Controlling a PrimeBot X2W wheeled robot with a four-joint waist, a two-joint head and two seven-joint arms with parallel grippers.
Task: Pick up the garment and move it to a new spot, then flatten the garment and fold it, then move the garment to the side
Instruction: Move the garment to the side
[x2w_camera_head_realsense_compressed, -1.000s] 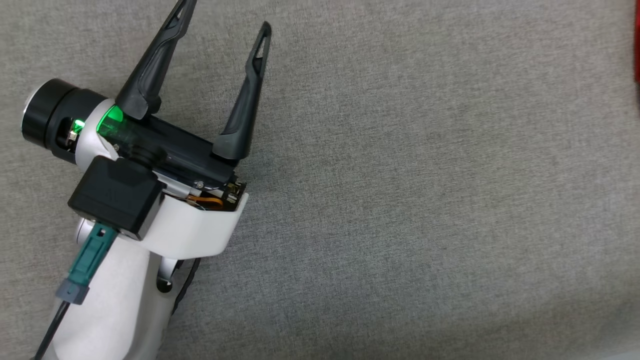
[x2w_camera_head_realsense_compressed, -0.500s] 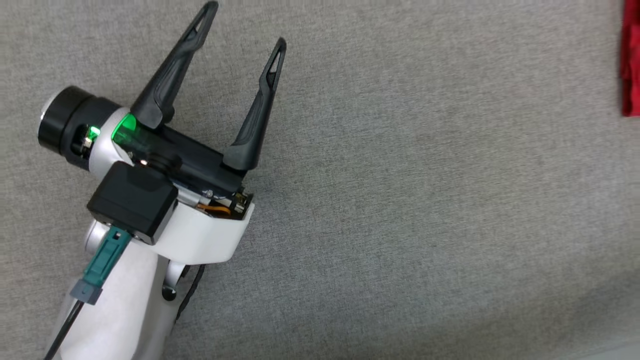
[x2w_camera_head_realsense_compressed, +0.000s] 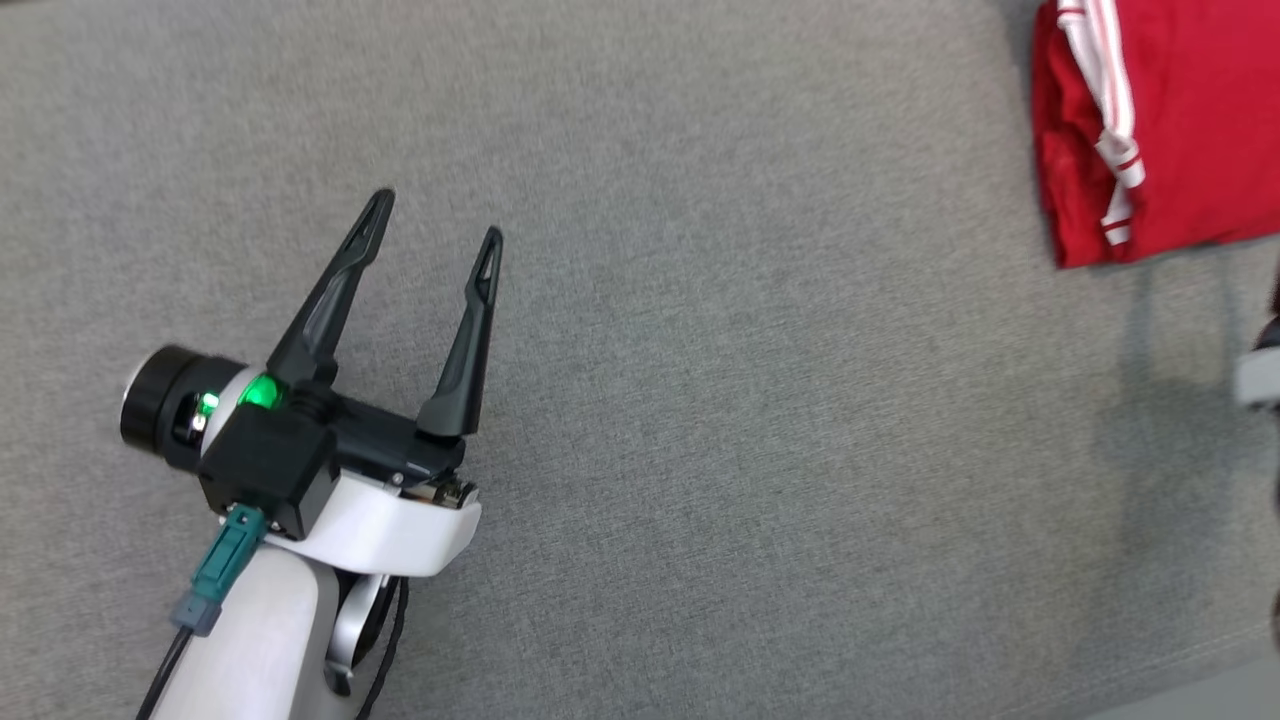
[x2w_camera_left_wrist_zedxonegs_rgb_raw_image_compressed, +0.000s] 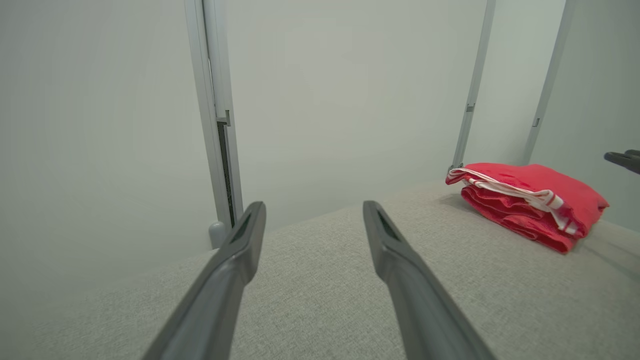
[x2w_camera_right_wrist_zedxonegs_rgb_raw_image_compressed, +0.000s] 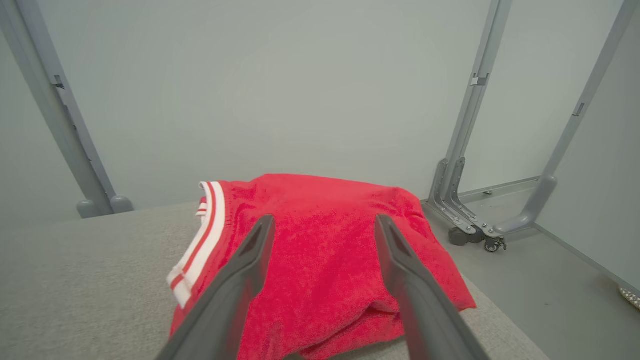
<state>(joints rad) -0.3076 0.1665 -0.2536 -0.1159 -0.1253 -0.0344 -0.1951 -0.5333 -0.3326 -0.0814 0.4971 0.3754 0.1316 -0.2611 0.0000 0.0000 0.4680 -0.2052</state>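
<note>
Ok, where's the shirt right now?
The shirt lies folded at the upper right of the head view on the grey surface, just ahead of the open right hand.

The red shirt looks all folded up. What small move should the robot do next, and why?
Probably draw the right gripper straight back, away from the garment. The garment lies folded on the grey surface, and the gripper is open, holding nothing, so the job looks done; backing off avoids snagging the folds.

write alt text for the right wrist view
A folded red garment with red-and-white striped trim lies on a grey fabric surface. The right gripper points at it, jaws open, holding nothing. A pale wall and grey frame posts stand behind.
</note>
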